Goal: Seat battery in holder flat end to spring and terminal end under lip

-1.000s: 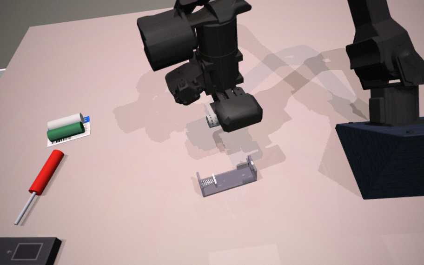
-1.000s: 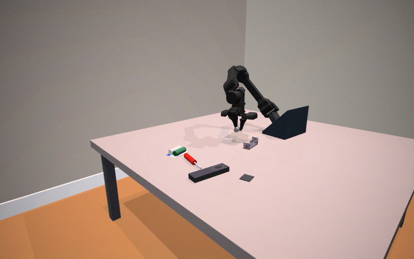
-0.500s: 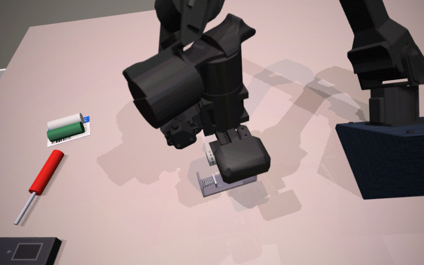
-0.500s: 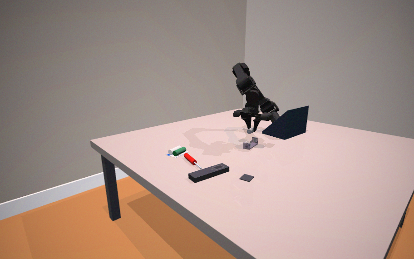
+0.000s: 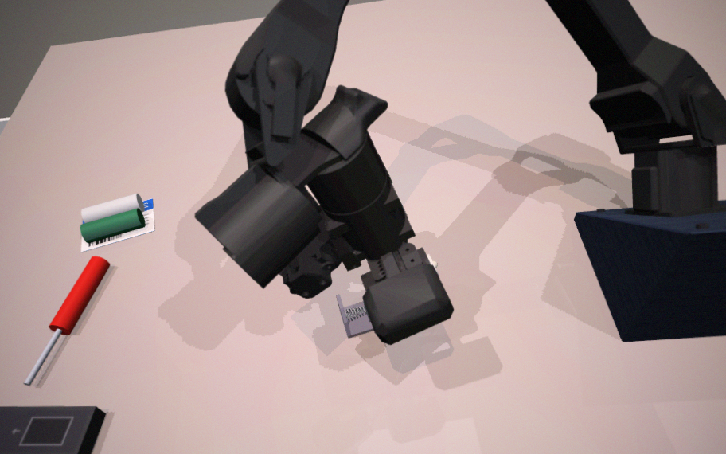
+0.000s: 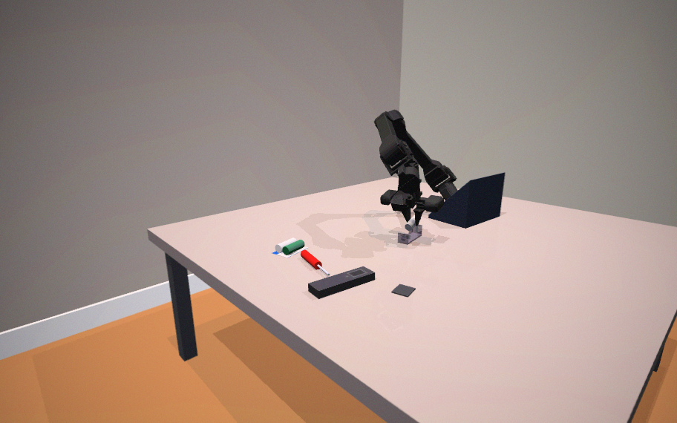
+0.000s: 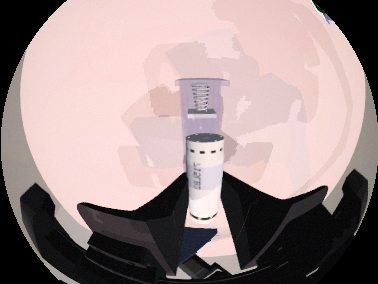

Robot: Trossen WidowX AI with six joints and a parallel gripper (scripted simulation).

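A: Count from the left of the gripper [image 6: 412,220], please.

B: Far to its left, two cylinders on one card [image 5: 119,233]: a white cylinder [image 5: 111,207] and a green cylinder [image 5: 112,224] side by side. Then one red-handled screwdriver [image 5: 73,300]. One dark flat box [image 6: 341,281] is cut off at the corner of the top view. One small dark square [image 6: 403,290] shows only in the exterior view.

A: And at the gripper itself?

B: One battery [image 7: 202,175], clamped between the narrow-set fingers, end pointing outward. One holder [image 5: 353,316] lies straight beneath, in line with the battery; its spring [image 7: 202,96] shows in the wrist view.

A: Is the battery touching the holder?

B: Can't tell. From above, the gripper body covers most of the holder and all but a speck of the battery.

A: To the right?

B: One dark blue base block [image 5: 658,278].
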